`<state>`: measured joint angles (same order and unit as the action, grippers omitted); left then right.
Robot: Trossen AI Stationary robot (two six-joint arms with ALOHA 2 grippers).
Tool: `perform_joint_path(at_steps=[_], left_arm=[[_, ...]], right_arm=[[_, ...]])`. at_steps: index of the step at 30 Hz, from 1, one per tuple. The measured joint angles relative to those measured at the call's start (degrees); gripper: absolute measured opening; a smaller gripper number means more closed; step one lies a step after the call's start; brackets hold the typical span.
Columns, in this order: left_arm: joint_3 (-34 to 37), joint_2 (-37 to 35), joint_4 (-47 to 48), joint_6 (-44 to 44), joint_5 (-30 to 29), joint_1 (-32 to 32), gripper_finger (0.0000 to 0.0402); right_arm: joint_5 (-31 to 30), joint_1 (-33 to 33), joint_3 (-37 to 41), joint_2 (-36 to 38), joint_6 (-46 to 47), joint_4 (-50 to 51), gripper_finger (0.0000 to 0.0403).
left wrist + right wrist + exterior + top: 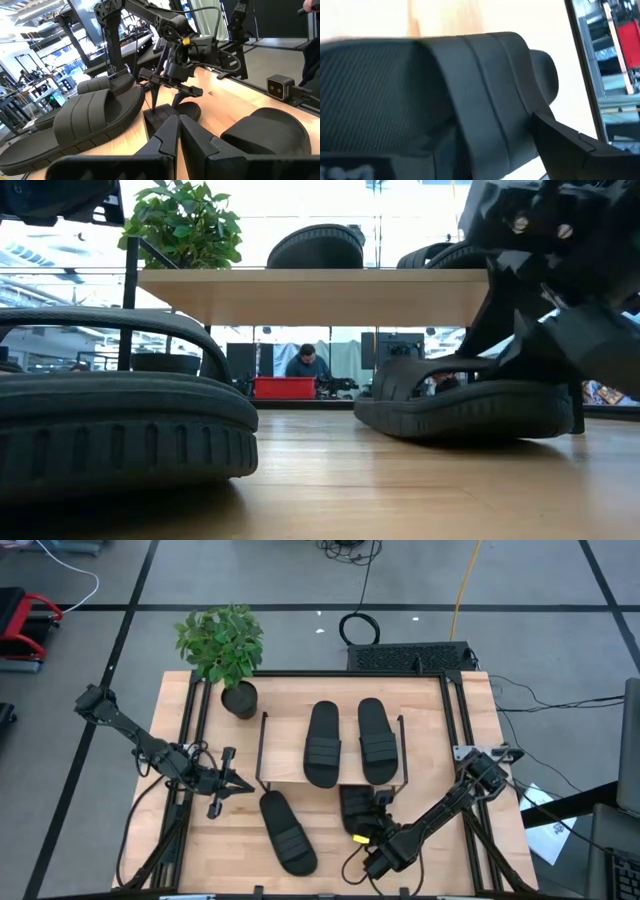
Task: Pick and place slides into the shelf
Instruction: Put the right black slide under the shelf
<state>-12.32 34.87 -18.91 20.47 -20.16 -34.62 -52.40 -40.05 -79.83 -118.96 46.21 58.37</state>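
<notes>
Black ribbed-strap slides (322, 743), oval-soled

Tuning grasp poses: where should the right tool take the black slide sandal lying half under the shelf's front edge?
Grip the black ribbed-strap slide sandal by its wide arched strap, coming from above at the table's front side. The strap stands proud of the flat oval sole, leaving a gap for one finger, and the low wooden-topped wire shelf blocks the far end. The right tool, open, is already at it.

Two slides (342, 742) fill the shelf (285, 772) top centre; bare board remains at the left end. Potted plant (224, 652) blocks the far-left corner approach.
</notes>
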Motion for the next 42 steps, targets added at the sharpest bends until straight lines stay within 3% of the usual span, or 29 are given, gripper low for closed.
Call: perform_joint_path(at_steps=[3,7,9,19,26,33,42], left_arm=[[0.0,-0.02,-0.04,0.0,0.0,0.01,0.0024],[0.0,-0.02,-0.05,0.0,0.0,0.0,0.0024],[0.0,-0.02,-0.07,-0.05,0.0,0.01,0.0024],[0.0,-0.02,-0.12,-0.24,0.02,-0.01,0.0024],[0.0,-0.02,-0.14,-0.21,0.02,0.01,0.0024],[0.0,-0.02,-0.16,-0.04,-0.52,0.01,0.0024],[0.0,-0.02,-0.16,-0.11,-0.72,0.01,0.0024]], right_arm=[[0.0,0.0,0.0,0.0,1.79,0.56,0.0172],[-0.2,-0.09,-0.04,0.02,3.63,0.43,0.0055],[-0.27,-0.07,-0.02,0.02,4.02,0.64,0.0017],[0.65,-0.67,-0.04,0.02,13.45,6.58,0.0005],[6.23,-0.5,-0.02,0.02,20.42,15.14,0.0004],[7.4,-0.5,0.02,0.02,16.74,12.03,0.0005],[10.21,-0.14,0.02,0.07,14.62,7.27,0.0076]])
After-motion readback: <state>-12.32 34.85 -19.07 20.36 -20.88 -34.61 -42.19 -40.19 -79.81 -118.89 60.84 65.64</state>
